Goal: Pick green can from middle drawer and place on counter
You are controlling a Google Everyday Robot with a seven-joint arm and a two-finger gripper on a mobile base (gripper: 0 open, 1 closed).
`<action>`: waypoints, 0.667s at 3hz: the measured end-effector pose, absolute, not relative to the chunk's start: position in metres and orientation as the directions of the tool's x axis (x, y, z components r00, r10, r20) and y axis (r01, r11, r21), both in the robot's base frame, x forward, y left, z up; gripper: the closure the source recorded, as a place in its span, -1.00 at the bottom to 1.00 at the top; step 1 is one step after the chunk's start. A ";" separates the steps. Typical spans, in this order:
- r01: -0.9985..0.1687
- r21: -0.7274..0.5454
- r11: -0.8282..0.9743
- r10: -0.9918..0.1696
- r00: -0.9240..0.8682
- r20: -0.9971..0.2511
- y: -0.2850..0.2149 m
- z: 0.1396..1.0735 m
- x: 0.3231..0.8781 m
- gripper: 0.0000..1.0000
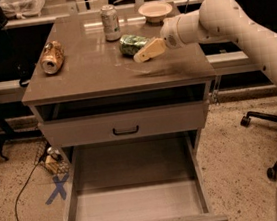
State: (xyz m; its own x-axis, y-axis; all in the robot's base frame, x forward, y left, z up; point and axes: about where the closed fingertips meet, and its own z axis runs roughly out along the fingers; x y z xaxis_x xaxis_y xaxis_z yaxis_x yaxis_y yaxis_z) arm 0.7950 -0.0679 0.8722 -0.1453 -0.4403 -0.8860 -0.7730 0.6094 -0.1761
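The green can (131,44), dented and shiny, lies on its side on the middle of the counter (88,73). My gripper (140,51) comes in from the right and is open at the can; one cream finger (148,51) shows in front of it and the other is hidden behind it. The middle drawer (135,203) is pulled far out below, its grey floor bare.
A tan-gold can (51,57) lies on the counter's left side. A taller silver-and-green can (110,22) and a white bowl (154,11) stand at the back. A shut drawer front with a black handle (126,130) sits above the open drawer. A chair base (260,117) stands at the right.
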 end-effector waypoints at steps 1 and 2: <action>-0.718 -0.200 0.667 -0.397 -0.116 -0.910 -0.101 0.900 0.762 -1.00; -0.634 -0.196 0.748 -0.351 -0.127 -0.928 -0.161 0.906 0.693 -1.00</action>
